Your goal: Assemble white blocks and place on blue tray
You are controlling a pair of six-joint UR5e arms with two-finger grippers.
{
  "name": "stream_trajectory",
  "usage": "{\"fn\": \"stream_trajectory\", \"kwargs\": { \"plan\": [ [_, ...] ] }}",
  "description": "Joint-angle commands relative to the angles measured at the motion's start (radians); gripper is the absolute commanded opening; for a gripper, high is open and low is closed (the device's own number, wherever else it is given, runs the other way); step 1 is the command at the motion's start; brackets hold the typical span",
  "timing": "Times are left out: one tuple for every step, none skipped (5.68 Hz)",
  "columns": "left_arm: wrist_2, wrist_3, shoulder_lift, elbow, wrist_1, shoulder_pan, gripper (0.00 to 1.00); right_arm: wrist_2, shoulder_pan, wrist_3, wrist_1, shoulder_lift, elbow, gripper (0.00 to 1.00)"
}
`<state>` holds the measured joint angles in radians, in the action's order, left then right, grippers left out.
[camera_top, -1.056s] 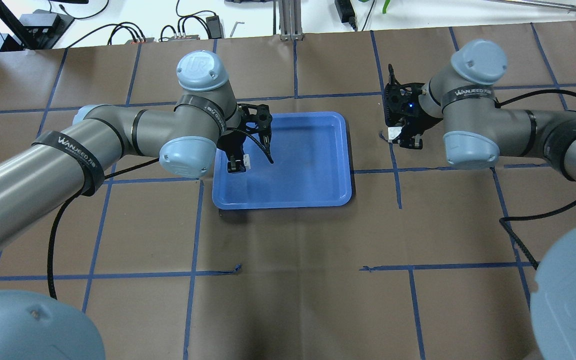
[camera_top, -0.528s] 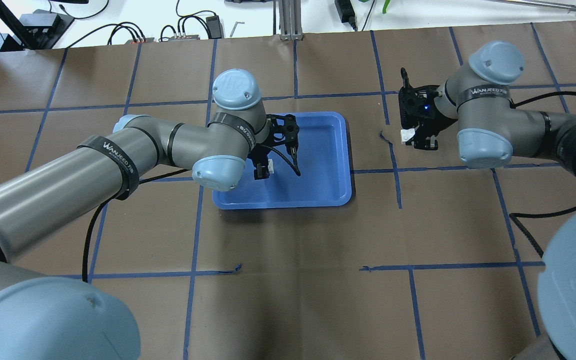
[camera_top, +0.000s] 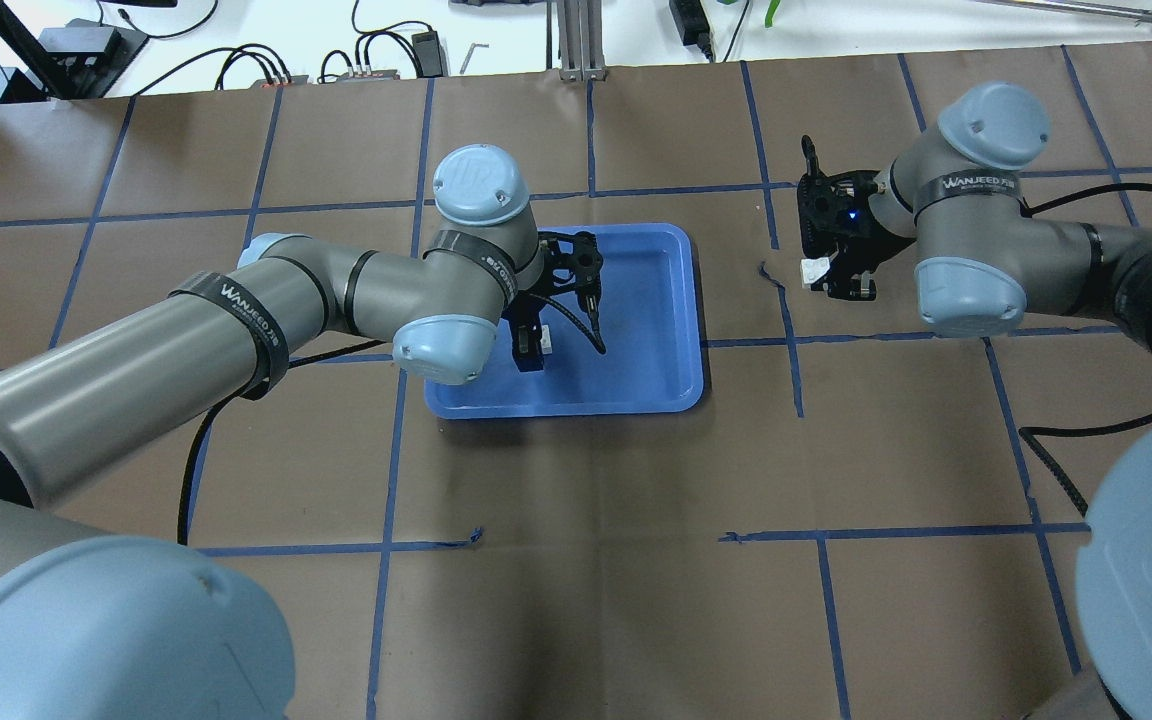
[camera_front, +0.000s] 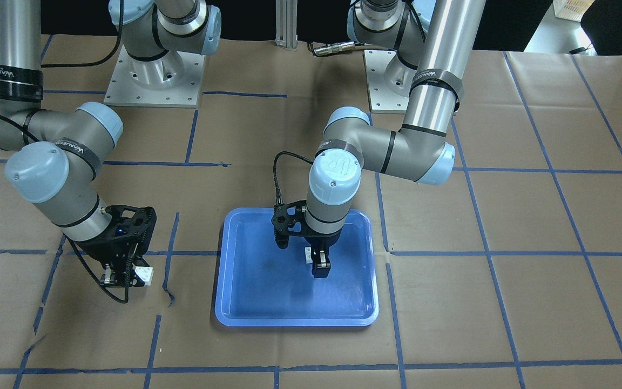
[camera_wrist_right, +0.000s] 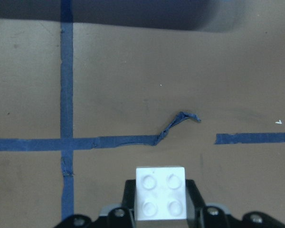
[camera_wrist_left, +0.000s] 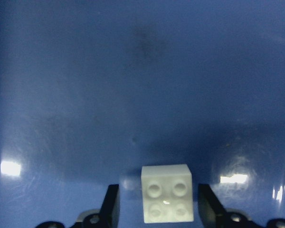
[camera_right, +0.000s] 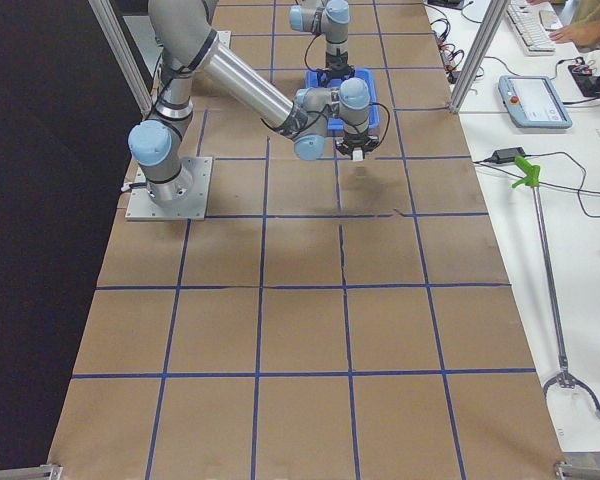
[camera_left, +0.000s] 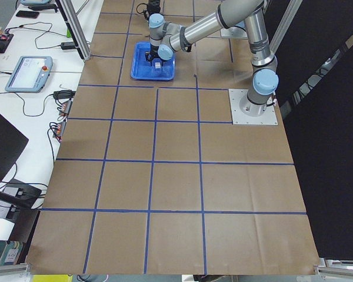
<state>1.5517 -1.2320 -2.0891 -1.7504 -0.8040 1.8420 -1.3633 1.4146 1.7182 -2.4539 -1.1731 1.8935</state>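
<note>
The left gripper (camera_wrist_left: 157, 213) is down inside the blue tray (camera_top: 636, 360). A white block (camera_wrist_left: 166, 199) sits studs-up between its jaws, a little toward 8 o'clock of the tray's middle in the overhead view. Those jaws stand apart: the wrist camera shows tray blue on both sides of the block, a wide strip at 9 o'clock and a sliver at 3. The block therefore looks set down and let go rather than pinched, though I cannot tell whether it rests fully on the tray floor. Off the tray at 3 o'clock, over the brown table (camera_top: 576, 560), the right gripper (camera_wrist_right: 160, 216) is clamped on the other white block (camera_top: 815, 268), studs facing its camera. The step in hand seems to be staging the base block, and the joining is not yet done. Next, the left gripper should lift straight away without nudging the block. The right gripper must then carry its block over, square it to the studs and press down.
</note>
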Motion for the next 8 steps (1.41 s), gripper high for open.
{"fn": "stream_trajectory", "kwargs": {
  "plan": [
    [0.007, 0.003, 0.064, 0.021, -0.052, -0.030, 0.99, 0.057, 0.016, -0.061, 0.001, -0.013, -0.001, 0.16],
    [0.007, 0.028, 0.142, 0.046, -0.201, -0.080, 0.99, 0.075, 0.061, -0.116, 0.000, -0.019, -0.002, 0.16],
    [0.010, 0.096, 0.231, 0.072, -0.398, -0.093, 0.99, 0.085, 0.134, -0.235, -0.011, -0.019, -0.008, 0.16],
    [0.011, 0.191, 0.309, 0.075, -0.485, -0.107, 0.99, 0.108, 0.195, -0.324, -0.014, -0.019, -0.010, 0.16],
    [0.011, 0.415, 0.364, 0.074, -0.526, -0.125, 0.99, 0.109, 0.269, -0.394, -0.057, -0.011, -0.017, 0.16],
    [0.013, 0.629, 0.418, 0.077, -0.544, -0.127, 0.99, 0.134, 0.337, -0.473, -0.109, 0.007, -0.017, 0.16],
    [0.014, 0.839, 0.464, 0.087, -0.648, -0.126, 0.99, 0.151, 0.369, -0.492, -0.152, 0.047, -0.022, 0.16],
    [0.013, 1.037, 0.498, 0.103, -0.699, -0.127, 0.99, 0.151, 0.401, -0.512, -0.190, 0.084, -0.024, 0.16]
  ]
}}
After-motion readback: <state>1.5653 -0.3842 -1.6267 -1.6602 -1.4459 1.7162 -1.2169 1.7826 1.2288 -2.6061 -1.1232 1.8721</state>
